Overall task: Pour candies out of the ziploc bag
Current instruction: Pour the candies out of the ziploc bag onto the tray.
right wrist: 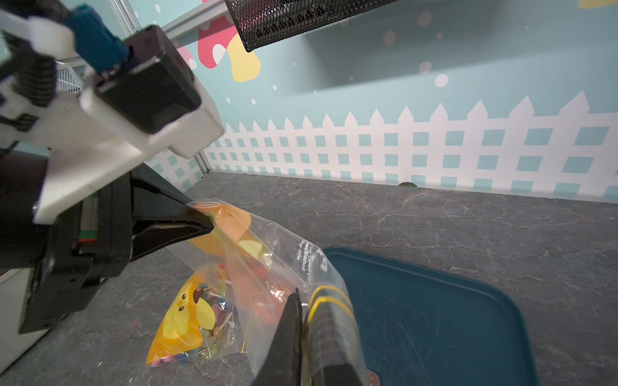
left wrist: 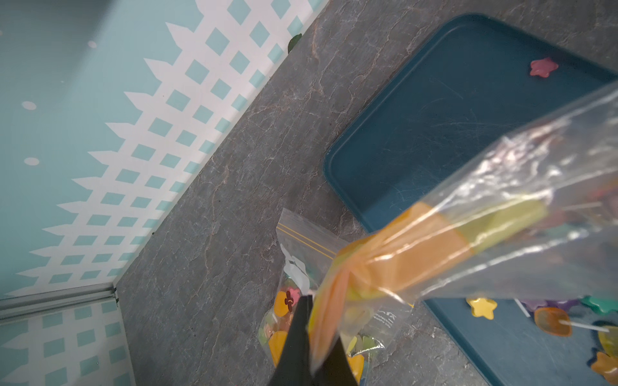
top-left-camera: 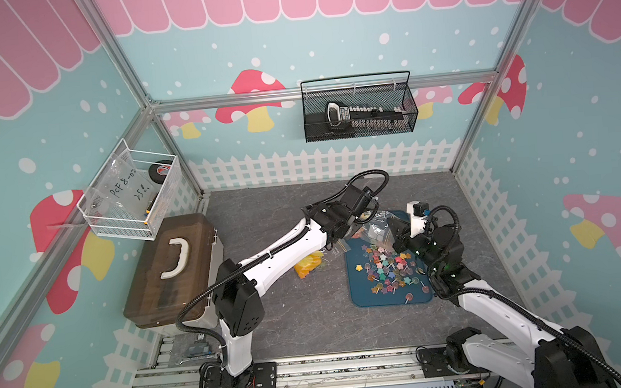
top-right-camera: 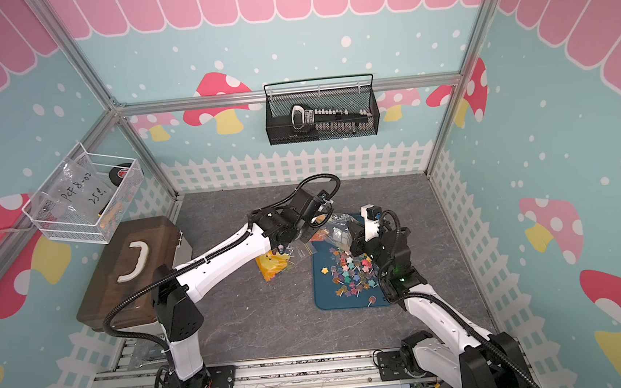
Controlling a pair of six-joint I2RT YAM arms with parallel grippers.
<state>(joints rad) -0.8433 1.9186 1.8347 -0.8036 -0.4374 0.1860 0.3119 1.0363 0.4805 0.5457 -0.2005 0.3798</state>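
The tray (top-left-camera: 381, 297) carries a heap of candies (top-left-camera: 387, 268). The bag (top-left-camera: 374, 229) hangs tilted over its far end, with coloured shapes showing inside. A second bag (right wrist: 187, 320), full, lies beside the tray.

The left gripper (right wrist: 209, 224) pinches the bag's orange bottom corner. The right gripper (right wrist: 306, 300) stands narrow on the zip rim. If that rim slips, I judge the mouth could fold and trap the rest, or spill them onto the table (top-left-camera: 292, 325).

Only the wrist views show both grips. Only the top views show the whole heap.

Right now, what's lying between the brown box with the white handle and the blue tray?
A yellow-orange plastic bag of candies, in both top views.
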